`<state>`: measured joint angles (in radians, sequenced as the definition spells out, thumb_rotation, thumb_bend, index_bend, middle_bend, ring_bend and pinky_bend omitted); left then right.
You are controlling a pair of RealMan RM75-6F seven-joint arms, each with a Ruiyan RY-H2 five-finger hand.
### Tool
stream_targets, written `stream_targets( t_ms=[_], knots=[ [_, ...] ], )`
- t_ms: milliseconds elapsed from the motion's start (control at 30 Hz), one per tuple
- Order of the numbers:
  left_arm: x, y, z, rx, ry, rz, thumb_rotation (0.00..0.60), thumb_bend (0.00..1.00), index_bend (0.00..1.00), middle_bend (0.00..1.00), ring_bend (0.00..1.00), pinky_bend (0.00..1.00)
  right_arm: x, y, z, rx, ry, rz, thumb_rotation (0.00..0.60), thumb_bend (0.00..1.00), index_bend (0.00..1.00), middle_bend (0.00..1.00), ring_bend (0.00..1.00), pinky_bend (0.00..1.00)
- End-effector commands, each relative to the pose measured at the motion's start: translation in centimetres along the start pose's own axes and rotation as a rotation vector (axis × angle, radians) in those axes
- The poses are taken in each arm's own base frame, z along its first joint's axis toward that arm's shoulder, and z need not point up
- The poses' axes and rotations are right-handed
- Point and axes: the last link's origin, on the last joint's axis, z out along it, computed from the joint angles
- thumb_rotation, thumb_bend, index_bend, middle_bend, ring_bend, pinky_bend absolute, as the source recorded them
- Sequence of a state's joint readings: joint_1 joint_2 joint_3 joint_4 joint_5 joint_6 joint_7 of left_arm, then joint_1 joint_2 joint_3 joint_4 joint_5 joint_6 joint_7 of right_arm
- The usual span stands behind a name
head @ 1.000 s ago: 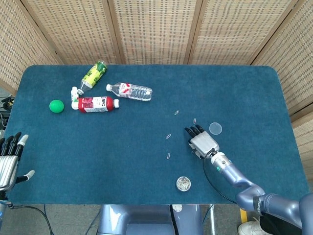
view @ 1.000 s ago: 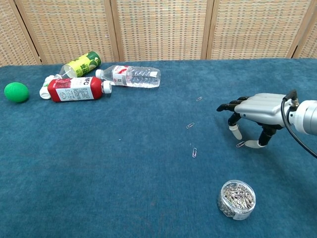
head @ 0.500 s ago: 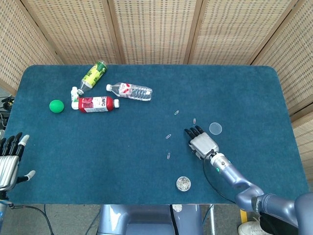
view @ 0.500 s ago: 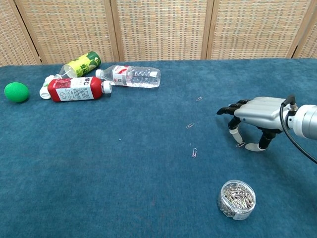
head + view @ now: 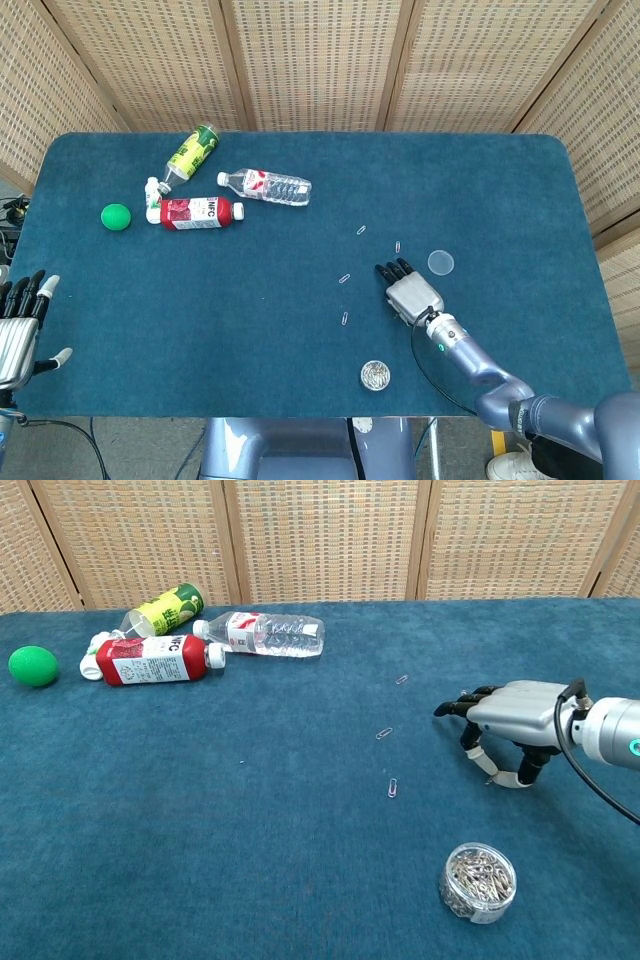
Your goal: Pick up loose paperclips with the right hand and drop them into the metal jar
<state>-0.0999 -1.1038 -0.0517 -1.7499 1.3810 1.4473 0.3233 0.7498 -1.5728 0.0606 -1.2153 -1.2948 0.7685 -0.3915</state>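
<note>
My right hand (image 5: 408,293) hovers palm down over the blue cloth, right of centre. In the chest view this right hand (image 5: 512,712) pinches a paperclip (image 5: 489,774) between thumb and a fingertip, low against the cloth. The metal jar (image 5: 375,375), open and full of clips, stands near the front edge, below and left of the hand; in the chest view the jar (image 5: 477,882) sits at the front. Loose paperclips (image 5: 392,787) (image 5: 384,733) (image 5: 402,679) lie left of the hand. My left hand (image 5: 18,325) rests off the table's front left corner, fingers apart, holding nothing.
A round clear lid (image 5: 440,262) lies just right of the right hand. At the back left lie a red bottle (image 5: 198,212), a clear water bottle (image 5: 266,186), a green-yellow can (image 5: 192,152) and a green ball (image 5: 116,216).
The right hand has sunk slightly and shifted a little left. Its thumb and fingertip have drawn together around the paperclip under it. The left hand has not moved.
</note>
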Motion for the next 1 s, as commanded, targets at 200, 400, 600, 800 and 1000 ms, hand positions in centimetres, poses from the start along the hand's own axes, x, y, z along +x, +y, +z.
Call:
stream_targets(
  t_ms=[200, 400, 600, 800, 1000],
  knots=[
    [0.0, 0.0, 0.0, -0.001, -0.002, -0.003, 0.600, 0.00, 0.00, 0.00, 0.00, 0.00, 0.2, 0.0, -0.1, -0.001, 0.009, 0.010, 0.600, 0.45, 0.66, 0.00, 0.00, 0.02],
    [0.1, 0.0, 0.0, -0.004, -0.002, -0.006, 0.600, 0.00, 0.00, 0.00, 0.00, 0.00, 1.9, -0.4, -1.5, 0.033, 0.057, 0.045, 0.600, 0.45, 0.67, 0.00, 0.00, 0.02],
    [0.1, 0.1, -0.1, -0.012, -0.001, -0.009, 0.600, 0.00, 0.00, 0.00, 0.00, 0.00, 4.0, -1.6, -4.9, 0.134, 0.102, 0.027, 0.600, 0.45, 0.67, 0.02, 0.00, 0.02],
    [0.2, 0.2, -0.3, -0.020, 0.002, -0.009, 0.600, 0.00, 0.00, 0.00, 0.00, 0.00, 4.3, -3.2, -7.6, 0.223, 0.104, 0.001, 0.600, 0.45, 0.67, 0.03, 0.00, 0.02],
    [0.2, 0.3, -0.4, -0.024, 0.003, -0.007, 0.600, 0.00, 0.00, 0.00, 0.00, 0.00, 3.7, -4.4, -8.9, 0.270, 0.084, -0.003, 0.600, 0.45, 0.67, 0.03, 0.00, 0.02]
  ],
)
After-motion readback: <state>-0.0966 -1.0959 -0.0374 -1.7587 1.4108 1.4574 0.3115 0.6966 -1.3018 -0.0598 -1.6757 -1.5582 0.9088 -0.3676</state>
